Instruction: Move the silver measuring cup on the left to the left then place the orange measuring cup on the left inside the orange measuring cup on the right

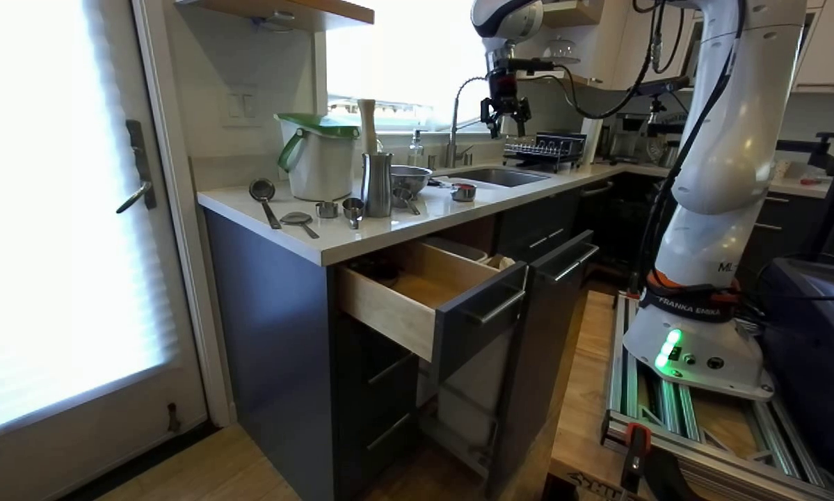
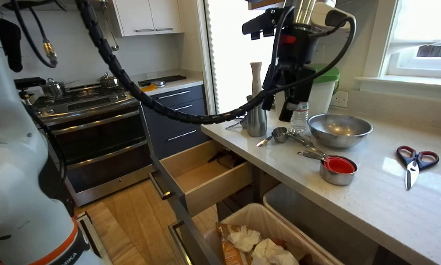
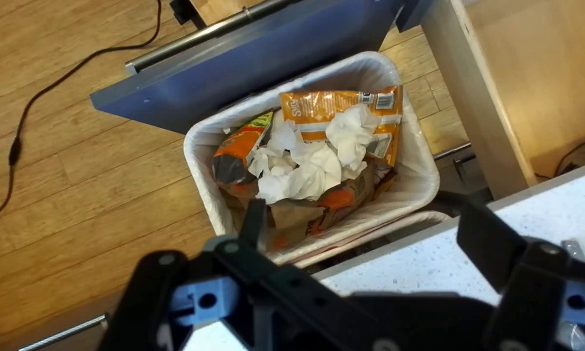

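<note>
See 1 black two-finger robot gripper (image 1: 507, 129), spread wide w/ a gap btwn tips — up above the white stone counter (image 2: 382, 198). On it, count at least 4 of steel, L to R in an exterior view: small round steel measuring cup (image 1: 326, 210), short-handled steel measuring cup (image 1: 353, 209), second handled steel measuring cup (image 1: 403, 197) near the 1 round silver metal bowl (image 2: 340, 134), wide steel measuring cup (image 1: 464, 194). Find the task's "orange" in red: round red measuring cup (image 2: 340, 165) nested in the wide steel one; can't tell if 1 or several stacked. Plus 2 long-handled round steel utensils (image 1: 261, 188) at the counter's end, cups or strainers — can't tell which.

Also count 1 open pale-wood drawer (image 1: 389, 306), 1 white bucket w/ green lid (image 1: 319, 167), 1 pair of steel scissors w/ red-and-black handles (image 2: 414, 165).

In wrist view, get a full look into the white-lined bin (image 3: 416, 161): shiny orange packet (image 3: 316, 100) w/ barcode, orange-and-black bag (image 3: 238, 146), crumpled white paper (image 3: 316, 173). Get just the rim of the grey second bin (image 2: 316, 221) there, vs. its inner wall in an exterior view. Get thin black cord (image 3: 15, 151) on the wood floor (image 3: 102, 195) only in wrist view. Get 2 steel pots (image 2: 54, 88) on a steel stove (image 2: 106, 136) only in an exterior view; likewise wire dish rack (image 1: 549, 149) & curved steel faucet (image 1: 452, 154) only in an exterior view.
</note>
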Robot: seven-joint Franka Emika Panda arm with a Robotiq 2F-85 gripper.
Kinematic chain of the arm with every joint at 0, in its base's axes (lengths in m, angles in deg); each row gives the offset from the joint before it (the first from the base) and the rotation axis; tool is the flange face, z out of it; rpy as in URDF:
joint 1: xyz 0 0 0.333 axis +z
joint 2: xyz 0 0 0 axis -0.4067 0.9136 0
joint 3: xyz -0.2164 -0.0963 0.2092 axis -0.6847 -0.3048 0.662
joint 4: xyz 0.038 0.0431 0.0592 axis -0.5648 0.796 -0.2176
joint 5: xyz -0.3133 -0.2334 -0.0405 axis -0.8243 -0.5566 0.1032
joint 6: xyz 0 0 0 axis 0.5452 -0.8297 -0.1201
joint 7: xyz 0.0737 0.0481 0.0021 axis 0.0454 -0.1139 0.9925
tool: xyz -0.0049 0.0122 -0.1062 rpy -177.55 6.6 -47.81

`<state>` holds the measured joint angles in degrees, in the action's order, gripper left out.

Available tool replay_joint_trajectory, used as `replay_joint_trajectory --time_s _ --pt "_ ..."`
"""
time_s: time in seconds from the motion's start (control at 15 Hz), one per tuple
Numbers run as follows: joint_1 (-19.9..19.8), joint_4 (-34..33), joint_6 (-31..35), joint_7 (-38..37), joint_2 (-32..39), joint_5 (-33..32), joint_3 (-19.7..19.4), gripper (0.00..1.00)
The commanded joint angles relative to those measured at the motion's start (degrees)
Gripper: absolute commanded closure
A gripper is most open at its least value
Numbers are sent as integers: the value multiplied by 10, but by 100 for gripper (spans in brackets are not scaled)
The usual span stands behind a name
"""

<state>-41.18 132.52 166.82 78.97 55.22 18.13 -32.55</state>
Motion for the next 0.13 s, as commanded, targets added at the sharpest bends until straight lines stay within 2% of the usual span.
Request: replay_joint_trajectory --time_s 0.0,0.07 --pt "1 -2 -3 2 1 0 -1 0" --pt "1 -1 -3 2 1 0 -1 0"
